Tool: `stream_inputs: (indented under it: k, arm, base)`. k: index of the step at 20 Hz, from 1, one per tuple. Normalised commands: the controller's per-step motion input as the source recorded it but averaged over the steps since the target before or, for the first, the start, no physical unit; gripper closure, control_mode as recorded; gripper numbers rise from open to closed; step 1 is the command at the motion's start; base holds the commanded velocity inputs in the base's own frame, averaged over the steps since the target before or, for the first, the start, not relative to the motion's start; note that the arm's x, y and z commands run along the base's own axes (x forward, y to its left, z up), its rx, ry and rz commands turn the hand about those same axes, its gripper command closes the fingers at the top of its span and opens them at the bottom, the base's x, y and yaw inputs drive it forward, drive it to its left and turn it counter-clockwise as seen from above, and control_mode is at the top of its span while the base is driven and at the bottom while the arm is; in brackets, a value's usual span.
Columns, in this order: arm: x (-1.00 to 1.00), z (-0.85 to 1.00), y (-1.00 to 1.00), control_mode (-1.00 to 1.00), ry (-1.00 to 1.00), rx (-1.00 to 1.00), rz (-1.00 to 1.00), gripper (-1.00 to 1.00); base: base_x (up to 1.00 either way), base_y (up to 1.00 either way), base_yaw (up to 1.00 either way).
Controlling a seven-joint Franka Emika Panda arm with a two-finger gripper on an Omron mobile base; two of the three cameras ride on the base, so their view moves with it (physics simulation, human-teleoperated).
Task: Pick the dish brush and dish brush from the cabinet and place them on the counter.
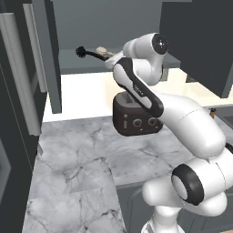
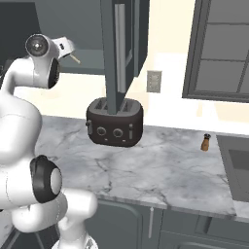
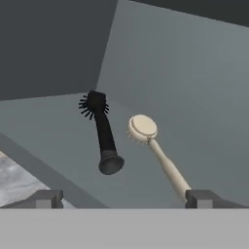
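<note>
Up at the cabinet (image 1: 50, 54) shelf we are on the first pick: the black dish brush (image 3: 101, 131) and the cream dish brush (image 3: 158, 153) lie side by side, apart, neither yet lifted toward the counter (image 1: 82, 173). Our gripper (image 3: 124, 198) is spread wide, holding and touching nothing. Next, we judge, we must centre on one handle and advance before closing.

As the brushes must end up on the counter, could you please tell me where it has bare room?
The counter is bare in front of the toaster and to its left, up to the tall dark unit. Between the toaster and the pepper mill is a free patch too. The toaster's own spot under the cabinet door is the tight place.
</note>
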Motion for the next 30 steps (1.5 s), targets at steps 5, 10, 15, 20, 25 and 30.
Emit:
stream_inputs:
  k: [5,10,15,20,25,30]
  arm:
    - [0.29,0.21,0.25,-1.0,0.07,-0.01,-0.05,-1.0]
    - [0.15,0.06,0.13,-1.0,0.05,-0.01,-0.02,-1.0]
    - [0.02,-0.03,0.0,-1.0,0.0,0.0,0.0,-1.0]
    - [0.15,-0.08,0.06,-1.0,0.0,0.0,0.0,-1.0]
    - [0.22,-0.15,0.11,-1.0,0.0,0.0,-0.01,-1.0]
    - [0.33,-0.08,0.16,-1.0,0.0,0.0,-0.04,-1.0]
  base:
    - [0.0,0.0,0.0]
    - [0.0,0.0,0.0]
    - [0.0,0.0,0.0]
    - [0.0,0.0,0.0]
    - [0.0,0.0,0.0]
    - [0.0,0.0,0.0]
